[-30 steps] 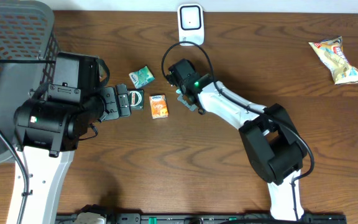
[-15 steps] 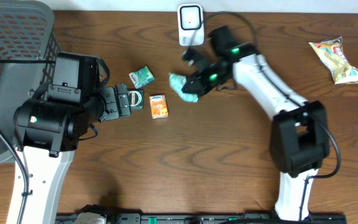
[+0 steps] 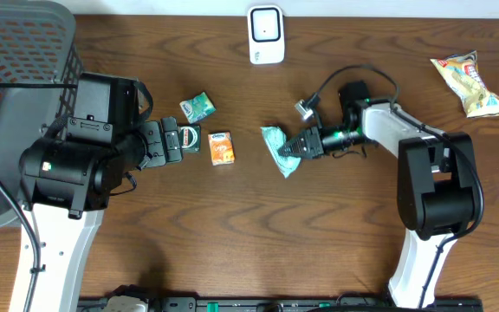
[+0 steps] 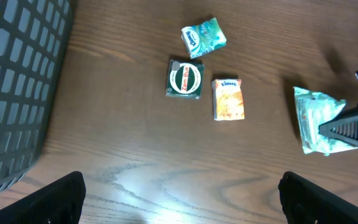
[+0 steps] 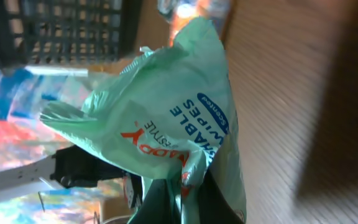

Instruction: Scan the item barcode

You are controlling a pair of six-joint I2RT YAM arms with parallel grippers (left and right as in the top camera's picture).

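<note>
My right gripper (image 3: 296, 147) is shut on the edge of a pale green wipes packet (image 3: 277, 150), which hangs just above the table's middle. The right wrist view shows that packet (image 5: 179, 118) pinched between my dark fingers (image 5: 166, 199), printed side toward the camera; no barcode shows. The white scanner (image 3: 266, 35) stands at the far edge, well away from the packet. My left gripper (image 3: 173, 141) is open over the table at the left with nothing between its fingers (image 4: 61, 199). In the left wrist view the packet (image 4: 316, 121) appears at the right.
A dark green box (image 3: 190, 139), an orange box (image 3: 222, 147) and a small teal packet (image 3: 198, 106) lie near the left gripper. A black mesh basket (image 3: 16, 43) fills the far left corner. A snack bag (image 3: 472, 82) lies at the far right.
The right arm has swung the wipes packet away from the scanner, rightward and toward the table's middle. The left arm has not moved.
</note>
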